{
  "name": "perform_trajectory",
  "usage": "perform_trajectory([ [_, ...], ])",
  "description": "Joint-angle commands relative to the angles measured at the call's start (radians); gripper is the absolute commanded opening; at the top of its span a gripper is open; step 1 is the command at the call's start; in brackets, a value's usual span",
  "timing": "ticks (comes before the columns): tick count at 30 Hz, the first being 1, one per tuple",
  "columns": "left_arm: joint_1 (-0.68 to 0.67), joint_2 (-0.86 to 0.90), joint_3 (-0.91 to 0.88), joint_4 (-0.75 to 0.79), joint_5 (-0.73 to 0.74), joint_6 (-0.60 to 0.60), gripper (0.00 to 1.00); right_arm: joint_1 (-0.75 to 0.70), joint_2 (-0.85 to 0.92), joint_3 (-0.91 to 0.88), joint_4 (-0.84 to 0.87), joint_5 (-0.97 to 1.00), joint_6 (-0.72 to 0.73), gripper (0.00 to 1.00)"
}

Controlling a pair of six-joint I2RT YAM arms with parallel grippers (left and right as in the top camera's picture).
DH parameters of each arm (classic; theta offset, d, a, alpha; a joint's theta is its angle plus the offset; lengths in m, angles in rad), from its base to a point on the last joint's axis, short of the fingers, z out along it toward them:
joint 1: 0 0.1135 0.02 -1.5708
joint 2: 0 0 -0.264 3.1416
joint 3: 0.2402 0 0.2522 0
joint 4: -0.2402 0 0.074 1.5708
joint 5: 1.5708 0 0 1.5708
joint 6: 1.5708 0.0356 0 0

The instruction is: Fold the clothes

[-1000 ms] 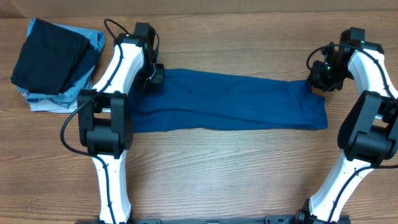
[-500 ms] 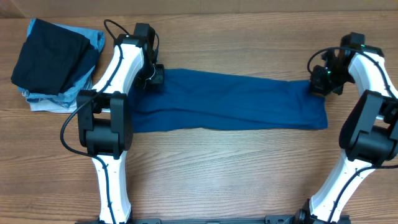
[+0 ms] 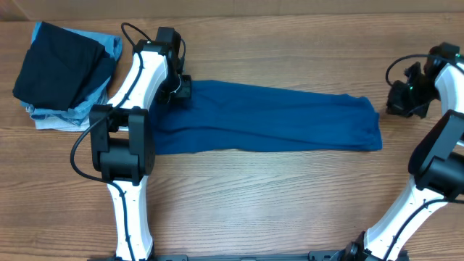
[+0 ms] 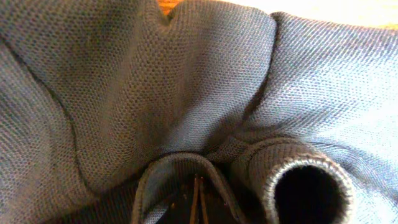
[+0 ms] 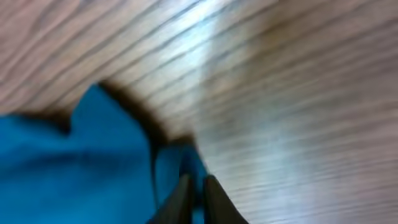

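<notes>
Left end effector (image 3: 180, 88): pressed together on a bunched fold of the royal-blue T-shirt (image 3: 275, 119), which fills its wrist view. From this grip the T-shirt runs as a long narrow band across the table (image 3: 254, 210) toward the right end effector (image 3: 397, 106), which stands just beyond the band's other end. The right wrist view is blurred. It shows that end effector nearly closed with blue cloth at the tips, but it cannot be told whether the cloth is pinched.

Judgement: the lengthwise folds look done, and the step in hand is securing both ends for the crosswise fold. The next move calls for a confirmed hold at the right-hand corner. One end is then carried over onto the other, edges level.

A black garment (image 3: 58, 69) on pale garments (image 3: 45, 119) lies apart, outboard of the left end effector.
</notes>
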Motion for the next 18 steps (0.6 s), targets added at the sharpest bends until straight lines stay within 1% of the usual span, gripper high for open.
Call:
perform_trajectory([
  [1,0.005,0.022,-0.042,-0.018,-0.025,0.013,0.05,0.014,-0.062,0.05,-0.132,-0.038,0.039,0.17],
  [3,0.005,0.022,-0.042,-0.012,-0.025,0.013,0.08,0.014,-0.061,0.033,-0.155,-0.101,0.047,0.21],
  [6,0.005,0.022,-0.042,-0.012,-0.025,0.013,0.08,0.014,-0.061,-0.012,-0.126,-0.106,0.107,0.21],
  [10,0.005,0.022,-0.042,-0.011,-0.024,0.013,0.08,0.015,-0.061,-0.112,-0.072,-0.106,0.109,0.22],
  [14,0.005,0.022,-0.042,-0.011,-0.024,0.013,0.08,0.015,-0.061,-0.133,-0.068,-0.108,0.112,0.23],
  [15,0.005,0.022,-0.042,-0.01,-0.024,0.012,0.08,0.015,-0.061,-0.133,-0.066,-0.107,0.13,0.24],
  [16,0.005,0.022,-0.042,-0.008,-0.023,0.013,0.08,0.016,-0.061,-0.136,-0.058,-0.124,0.139,0.27],
  [18,0.005,0.022,-0.042,-0.007,-0.021,0.013,0.08,0.022,-0.061,-0.14,-0.042,-0.141,0.139,0.31],
])
